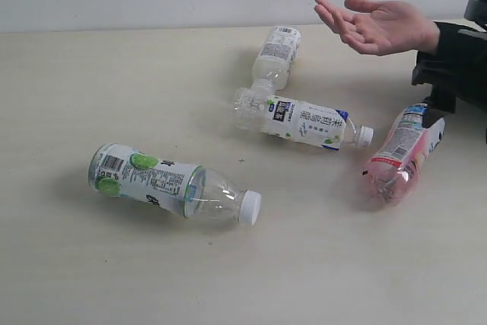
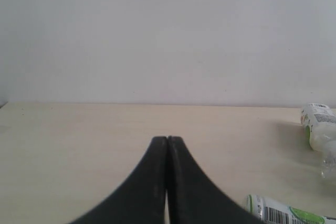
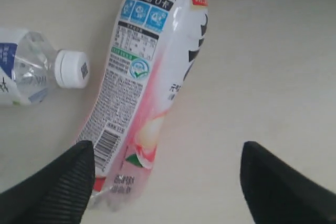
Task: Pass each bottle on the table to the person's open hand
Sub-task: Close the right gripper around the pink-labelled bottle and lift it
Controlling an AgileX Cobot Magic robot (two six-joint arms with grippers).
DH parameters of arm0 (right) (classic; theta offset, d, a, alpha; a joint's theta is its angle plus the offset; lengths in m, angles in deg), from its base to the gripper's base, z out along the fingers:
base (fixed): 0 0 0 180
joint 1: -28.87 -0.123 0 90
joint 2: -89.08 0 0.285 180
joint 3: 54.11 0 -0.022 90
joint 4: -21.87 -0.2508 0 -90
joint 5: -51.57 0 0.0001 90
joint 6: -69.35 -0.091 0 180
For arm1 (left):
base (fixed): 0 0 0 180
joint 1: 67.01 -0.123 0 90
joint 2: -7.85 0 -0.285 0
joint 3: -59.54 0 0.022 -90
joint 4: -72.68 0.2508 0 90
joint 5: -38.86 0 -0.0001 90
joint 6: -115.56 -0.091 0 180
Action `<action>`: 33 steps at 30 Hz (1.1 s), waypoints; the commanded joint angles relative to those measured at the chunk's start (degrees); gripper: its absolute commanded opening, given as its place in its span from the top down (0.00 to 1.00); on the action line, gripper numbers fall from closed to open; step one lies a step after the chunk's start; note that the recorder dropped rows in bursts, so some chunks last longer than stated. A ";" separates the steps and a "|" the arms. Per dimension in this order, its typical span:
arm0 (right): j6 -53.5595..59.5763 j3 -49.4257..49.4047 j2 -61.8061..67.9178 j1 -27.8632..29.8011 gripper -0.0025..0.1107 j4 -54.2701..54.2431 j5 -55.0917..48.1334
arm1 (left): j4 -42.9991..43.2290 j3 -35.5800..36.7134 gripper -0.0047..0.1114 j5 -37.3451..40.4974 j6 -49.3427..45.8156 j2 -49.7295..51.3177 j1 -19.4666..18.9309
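Hovering by the pink bottle (image 3: 152, 66) with right gripper (image 3: 167, 153) spread wide, pinching nothing with left gripper (image 2: 167, 141) squeezed tight.

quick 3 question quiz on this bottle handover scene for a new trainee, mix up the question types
1. True or false: the left claw is shut.
2. Pick one. The person's hand is: A) open, holding nothing; B) closed in a fist; C) gripping a white-capped bottle.
3. Fill in the blank: the open right claw is next to the ___ bottle, which lies on its side on the table.

Key: 1 true. 2 A. 3 pink.
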 commanded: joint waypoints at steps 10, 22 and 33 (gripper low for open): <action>-7.22 0.42 8.94 0.31 0.31 0.02 11.79 | -0.15 -0.03 0.96 -0.40 -0.04 -0.39 0.14; -10.60 0.28 14.11 0.31 0.16 -0.78 15.26 | -0.15 -0.03 0.96 -0.40 -0.04 -0.39 0.14; -10.14 0.28 15.15 0.31 0.15 -0.36 17.48 | -0.15 -0.03 0.96 -0.40 -0.04 -0.39 0.14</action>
